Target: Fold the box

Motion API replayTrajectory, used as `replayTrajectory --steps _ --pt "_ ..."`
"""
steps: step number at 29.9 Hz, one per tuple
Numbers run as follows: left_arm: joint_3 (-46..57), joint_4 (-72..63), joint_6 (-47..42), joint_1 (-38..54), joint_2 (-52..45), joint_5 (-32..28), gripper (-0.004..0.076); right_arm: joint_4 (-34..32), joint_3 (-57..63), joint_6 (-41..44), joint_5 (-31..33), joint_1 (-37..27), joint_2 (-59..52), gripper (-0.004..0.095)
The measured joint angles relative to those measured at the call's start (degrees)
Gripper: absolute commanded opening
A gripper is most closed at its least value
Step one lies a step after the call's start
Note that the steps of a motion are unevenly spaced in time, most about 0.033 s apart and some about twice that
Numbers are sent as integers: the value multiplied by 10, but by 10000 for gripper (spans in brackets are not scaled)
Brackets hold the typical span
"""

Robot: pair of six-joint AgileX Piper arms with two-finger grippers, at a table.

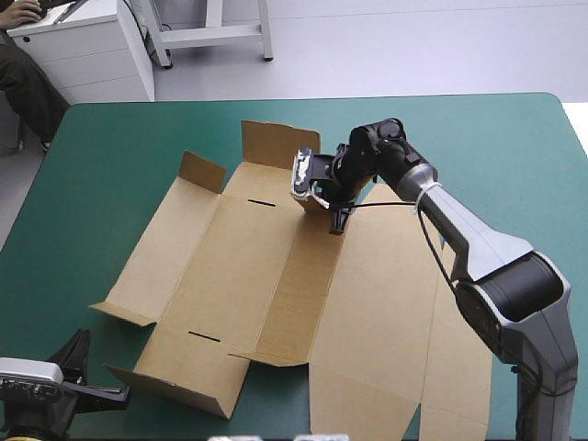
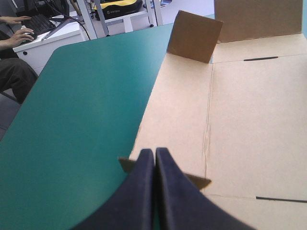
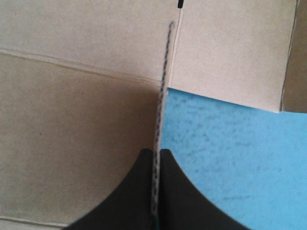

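Box (image 1: 230, 276) flat, long axis left-right, near-right end out of view. Right gripper (image 3: 156, 153) pinches box's far edge. Left gripper (image 2: 154, 153) closed, empty, at box's near-left corner.

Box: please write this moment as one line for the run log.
box: mostly flat, some flaps raised | right tool: shut on box edge | left tool: shut, by box's left flap

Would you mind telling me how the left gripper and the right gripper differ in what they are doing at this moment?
The right gripper has its jaws shut on a board edge of the box; the left gripper has them shut on nothing. The right gripper works over the box's far part; the left gripper sits by its near-left corner. Both have their jaws together.
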Motion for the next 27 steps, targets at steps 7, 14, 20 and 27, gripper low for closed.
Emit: replayTrajectory --steps 7,14,20,27 --pt "0 0 0 0 0 0 -10 -1 0 -109 -38 27 3 21" --pt "0 0 0 0 0 0 -10 11 0 -160 -48 36 3 495" --pt "0 0 0 0 0 0 -10 21 0 -158 -51 36 3 663" --pt "0 0 0 0 0 0 -10 13 0 38 -50 36 1 505"
